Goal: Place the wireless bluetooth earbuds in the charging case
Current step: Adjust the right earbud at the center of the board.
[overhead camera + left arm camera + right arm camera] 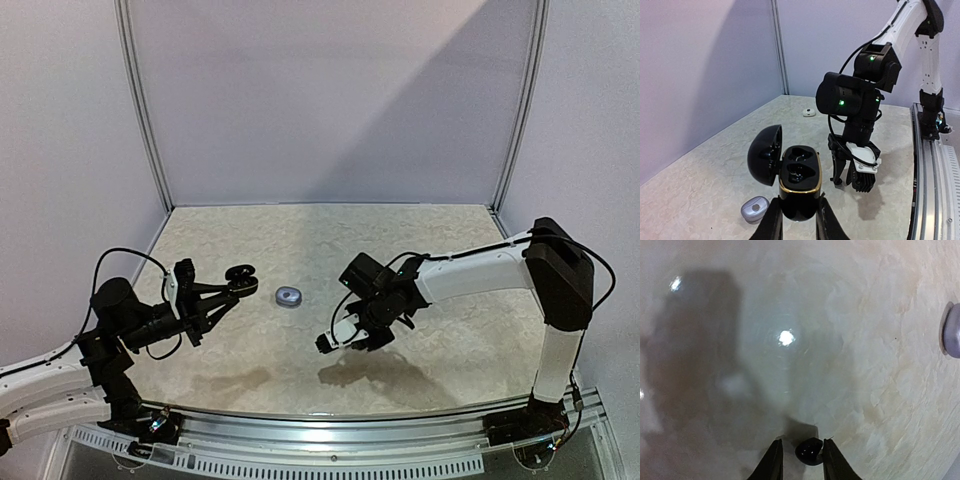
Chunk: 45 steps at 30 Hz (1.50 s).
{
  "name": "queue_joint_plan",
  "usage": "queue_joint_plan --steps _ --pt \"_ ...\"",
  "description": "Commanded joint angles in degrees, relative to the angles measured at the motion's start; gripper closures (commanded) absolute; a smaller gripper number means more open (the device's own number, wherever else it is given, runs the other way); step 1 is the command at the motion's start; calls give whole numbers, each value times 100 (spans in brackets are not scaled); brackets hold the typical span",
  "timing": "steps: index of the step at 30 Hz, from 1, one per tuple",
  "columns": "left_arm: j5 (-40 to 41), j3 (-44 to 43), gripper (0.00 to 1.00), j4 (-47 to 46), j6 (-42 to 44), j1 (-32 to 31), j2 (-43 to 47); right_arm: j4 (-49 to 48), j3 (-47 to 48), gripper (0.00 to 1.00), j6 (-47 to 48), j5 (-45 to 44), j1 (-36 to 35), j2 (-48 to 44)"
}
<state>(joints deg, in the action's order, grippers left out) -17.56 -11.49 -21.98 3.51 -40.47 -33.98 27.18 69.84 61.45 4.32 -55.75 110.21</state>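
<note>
Black earbud [809,451] sits between the fingertips of my right gripper [801,449], which points down, low over the table [420,235]. It rests against one finger [832,460], but a thin gap shows at the other. The jaws stand narrowly apart around it, and I cannot tell whether I have it clamped or only bracketed. The gripper's shadow lies on the stone-patterned surface right behind the earbud.

My left gripper [798,220] is clamped on the charging case [799,175], one finger on each lower side. I hold the glossy black case raised off the table. Its lid [765,155] is swung open to one side and its two wells face up. The wells are too dark for me to say what is in them.

From the left wrist, my right gripper hangs near the case but apart from it. A bluish-silver oval piece [287,296] lies on the table between my two grippers, and in the left wrist view it shows just below the case. A small white piece [809,112] lies farther off on the table.
</note>
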Motion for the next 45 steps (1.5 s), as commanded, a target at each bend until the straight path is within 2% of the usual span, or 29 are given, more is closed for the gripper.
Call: queue_joint_plan --steps 1,9,19,34,39,45 --pt "-53 76 100 18 80 74 18 -125 134 74 104 -94 28 170" --pt "-50 70 100 18 62 92 17 44 285 76 78 -197 111 307" --pt "-65 71 100 18 61 100 -4 891 731 75 228 161 293 457" --pt "-63 79 100 18 62 109 -21 825 928 74 263 80 298 669" --pt "-72 81 100 27 75 109 -13 771 991 71 -300 484 329 472" --pt "-81 68 100 25 77 116 14 265 554 54 -1729 938 409 -204"
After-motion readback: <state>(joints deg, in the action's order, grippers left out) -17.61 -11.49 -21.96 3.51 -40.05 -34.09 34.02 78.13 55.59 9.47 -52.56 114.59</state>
